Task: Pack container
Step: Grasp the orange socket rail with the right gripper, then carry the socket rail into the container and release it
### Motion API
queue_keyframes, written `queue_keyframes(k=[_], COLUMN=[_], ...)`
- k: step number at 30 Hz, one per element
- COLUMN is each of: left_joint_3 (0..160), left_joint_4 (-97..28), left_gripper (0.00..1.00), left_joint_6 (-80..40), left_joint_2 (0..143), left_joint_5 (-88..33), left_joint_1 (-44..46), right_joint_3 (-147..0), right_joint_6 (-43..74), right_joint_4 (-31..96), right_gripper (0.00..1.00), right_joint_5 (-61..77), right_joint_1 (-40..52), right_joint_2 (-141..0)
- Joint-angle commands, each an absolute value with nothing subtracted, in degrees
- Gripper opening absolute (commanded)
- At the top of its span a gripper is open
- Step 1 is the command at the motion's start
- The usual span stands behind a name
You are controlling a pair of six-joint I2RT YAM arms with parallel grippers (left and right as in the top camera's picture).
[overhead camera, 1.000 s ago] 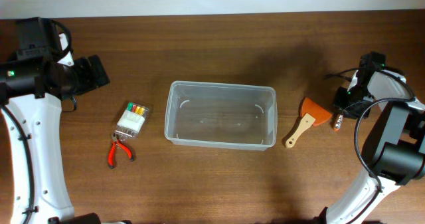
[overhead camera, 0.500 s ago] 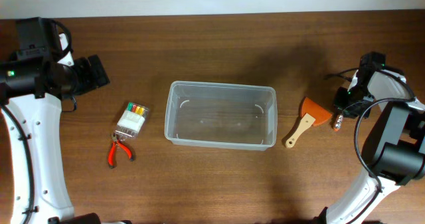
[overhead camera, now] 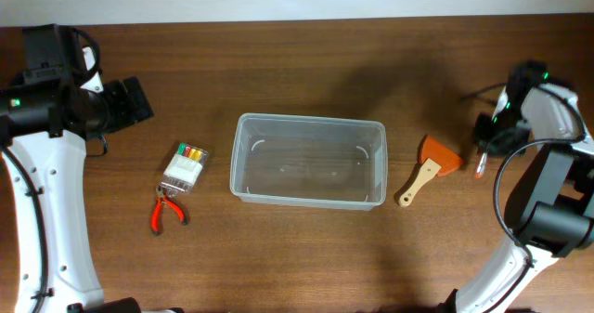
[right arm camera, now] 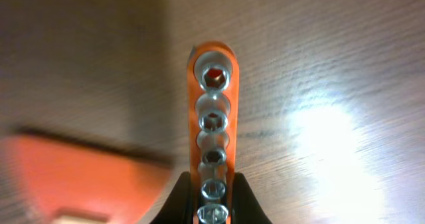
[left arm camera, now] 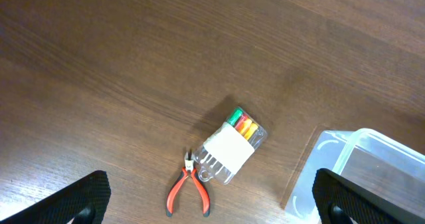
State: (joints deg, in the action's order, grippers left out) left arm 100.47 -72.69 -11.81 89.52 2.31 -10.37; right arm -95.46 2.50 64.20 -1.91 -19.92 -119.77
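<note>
The clear plastic container (overhead camera: 308,161) sits mid-table; its corner shows in the left wrist view (left arm camera: 362,164). My right gripper (overhead camera: 486,142) is shut on an orange rail of metal sockets (right arm camera: 212,144), held above the table at the far right; the rail's tip shows in the overhead view (overhead camera: 480,167). An orange scraper with a wooden handle (overhead camera: 429,168) lies left of it. My left gripper (left arm camera: 209,204) is open, high above a clear pack of coloured markers (left arm camera: 230,144) and red pliers (left arm camera: 189,192).
In the overhead view the marker pack (overhead camera: 185,166) and red pliers (overhead camera: 167,209) lie left of the container. The white table edge runs along the back. Both arm bases stand at the table's front edge.
My right gripper has lifted the socket rail off the table and moved a little right and away. The left arm has not moved.
</note>
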Motion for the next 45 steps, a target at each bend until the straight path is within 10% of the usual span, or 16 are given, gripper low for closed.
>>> queue_keyframes(k=[1,17,31,37,41,43,45], left_joint_3=[100.88,100.88,100.88,100.88,100.88,100.88,100.88], left_joint_4=[-72.73,-72.9,-72.93,-72.97,-72.97,-72.97,-72.97], left_gripper=[0.99,0.99,0.99,0.99,0.99,0.99,0.99], left_joint_6=[-12.53,-12.49,-12.49,-12.49,-12.49,-12.49,-12.49], left_joint_2=[89.67,89.67,89.67,89.67,89.67,89.67,89.67], left_joint_5=[1.89,2.76,2.76,2.76,2.76,2.76,2.76], left_joint_1=[-10.55,-10.57,-10.57,-10.55,-10.55,-10.55,-10.55], right_joint_3=[-106.02,-119.59,-90.32,-86.89,-86.96,-87.31,-89.84], right_joint_6=[-6.33,-43.64,-46.3,-46.28,-46.04,-46.04,-43.24], right_joint_4=[68.55,84.38,62.81,59.22,59.33,59.48,60.9], right_gripper=[0.04,0.04,0.05,0.23,0.54,0.97,0.99], right_joint_5=[1.23,8.29,8.38,8.38,8.38,8.34,7.62], right_joint_1=[-15.49,26.59,28.77,28.75,28.75,28.75,28.75], right_joint_2=[-114.54,-111.94,-113.97,-113.97,-113.95,-113.95,-113.82])
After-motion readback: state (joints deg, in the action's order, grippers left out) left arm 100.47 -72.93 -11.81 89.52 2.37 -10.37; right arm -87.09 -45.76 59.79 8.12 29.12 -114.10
